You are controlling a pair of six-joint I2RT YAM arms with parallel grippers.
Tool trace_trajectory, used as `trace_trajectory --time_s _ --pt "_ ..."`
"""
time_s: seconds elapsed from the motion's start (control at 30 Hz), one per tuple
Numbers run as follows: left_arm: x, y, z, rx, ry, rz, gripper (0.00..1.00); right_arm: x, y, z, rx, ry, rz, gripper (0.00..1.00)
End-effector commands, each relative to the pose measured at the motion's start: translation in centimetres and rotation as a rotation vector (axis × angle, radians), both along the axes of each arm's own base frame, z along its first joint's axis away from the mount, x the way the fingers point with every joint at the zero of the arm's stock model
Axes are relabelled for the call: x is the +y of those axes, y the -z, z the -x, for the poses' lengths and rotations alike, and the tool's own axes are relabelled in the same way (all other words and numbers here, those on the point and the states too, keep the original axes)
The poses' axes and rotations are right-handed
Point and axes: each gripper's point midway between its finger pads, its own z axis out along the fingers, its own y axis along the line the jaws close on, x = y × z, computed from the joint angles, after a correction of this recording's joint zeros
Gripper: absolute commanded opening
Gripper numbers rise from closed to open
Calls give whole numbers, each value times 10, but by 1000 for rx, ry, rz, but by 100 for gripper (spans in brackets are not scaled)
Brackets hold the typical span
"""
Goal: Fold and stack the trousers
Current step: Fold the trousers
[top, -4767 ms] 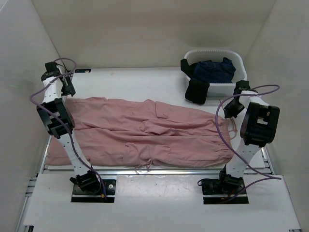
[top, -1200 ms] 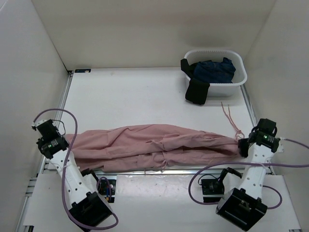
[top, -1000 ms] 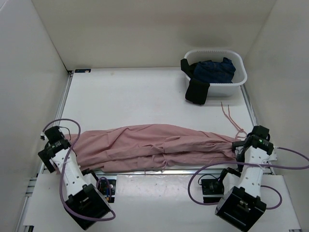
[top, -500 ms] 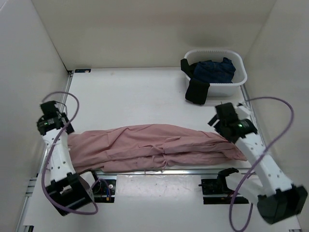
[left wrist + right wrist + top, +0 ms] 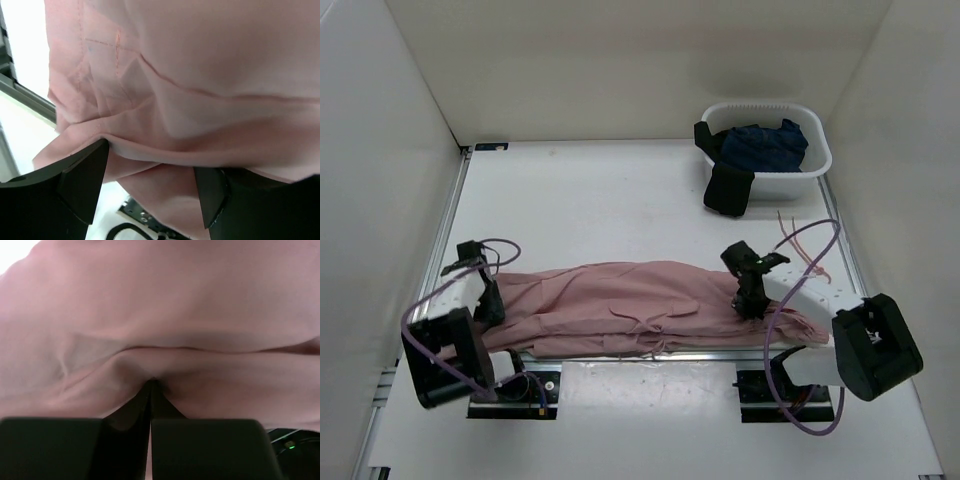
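Gripping both ends of the trousers (image 5: 630,305) for the crosswise fold
Trousers are lying along the worktop's (image 5: 620,200) 6 o'clock edge. Right gripper (image 5: 750,303) is pinching fabric shut at 4 o'clock; left gripper (image 5: 490,300) is straddling the 8 o'clock end, wide. Close it on all layers before lifting.

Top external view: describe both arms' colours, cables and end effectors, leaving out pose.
Both the left arm and right arm have white links, boxy black joint housings and a looping purple cable. The left end effector and right end effector have matte black, wedge-shaped fingers.
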Motion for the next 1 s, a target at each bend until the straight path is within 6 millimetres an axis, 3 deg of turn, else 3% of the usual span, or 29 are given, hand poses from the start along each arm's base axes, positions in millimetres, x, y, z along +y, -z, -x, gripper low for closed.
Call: trace_trajectory --time_s 0.0,0.03,0.07,0.1,0.13,0.17,0.2,0.27,0.3,0.37,0.43,0.53,0.6,0.63,0.67,0.73,0.83,0.87,0.97 --pt "13 20 -46 -95 -5 -25 79 -2 35 13 88 98 -102 0" --pt "17 13 -67 -132 -1 -23 79 -6 39 7 82 109 -89 0" --pt "18 12 -76 -135 1 -15 77 -10 31 -16 41 136 -81 0" --pt "15 19 -88 -127 17 12 77 -16 33 -26 56 129 -42 0" --pt "22 6 -115 -181 21 7 77 -22 29 -39 48 133 -16 0" --pt "24 2 -127 -198 24 11 77 -29 19 -72 15 153 21 0" --pt "27 -5 -150 -236 32 20 77 -32 12 -89 4 137 38 0" --pt "28 -14 -169 -263 45 21 77 -40 6 -116 6 146 66 0" --pt "31 -19 -177 -281 46 16 77 -37 -13 -149 -63 149 55 0" --pt "32 -38 -196 -336 57 24 80 -39 -19 -165 -54 157 48 0" --pt "24 -43 -195 -319 69 74 81 -31 -31 -181 -78 145 12 0" --pt "14 -62 -187 -340 71 153 83 -10 -32 -169 -47 109 -63 0" --pt "17 -86 -189 -414 70 157 84 -4 -32 -145 -24 103 -108 0" --pt "22 -94 -187 -432 54 157 84 -3 -40 -139 -46 100 -125 0" --pt "25 -109 -195 -473 61 140 84 -6 -36 -126 -29 101 -120 0" --pt "31 -124 -203 -515 60 133 83 -8 -49 -122 -72 88 -131 2" --pt "40 -118 -223 -504 53 147 81 -15 -59 -113 -71 72 -98 3" --pt "42 -94 -228 -447 43 172 80 -20 -60 -111 -73 75 -96 3" --pt "51 -75 -249 -413 37 186 79 -29 -57 -108 -59 93 -89 3"
